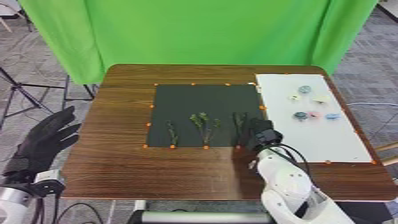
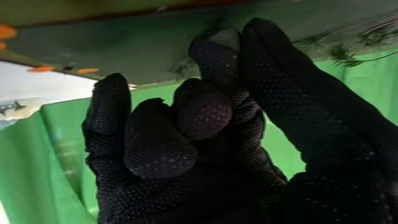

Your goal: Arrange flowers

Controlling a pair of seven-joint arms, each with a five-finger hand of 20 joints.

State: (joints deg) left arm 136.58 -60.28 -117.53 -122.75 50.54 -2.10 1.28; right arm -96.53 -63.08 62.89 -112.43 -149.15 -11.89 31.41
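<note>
On the dark mat point(image 1: 187, 100), the rightmost stem point(image 1: 239, 123) runs away from me, just left of my right hand point(image 1: 266, 135) — the nearer one — whose fingers point(image 2: 160, 145) curl, apparently holding it; I'd judge the release lies leftward.

glossy brown wood table point(image 1: 111, 165), matt green cloth point(image 1: 213, 35)

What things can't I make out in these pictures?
Whether the right hand holds the nearest stem: head view, too small; right wrist view, its glove blocks it.
What kinds the small blooms are: head view, too small.
The rest of the left arm: head view, cut off by an edge.
All the feathery greenery: right wrist view, cut off.
</note>
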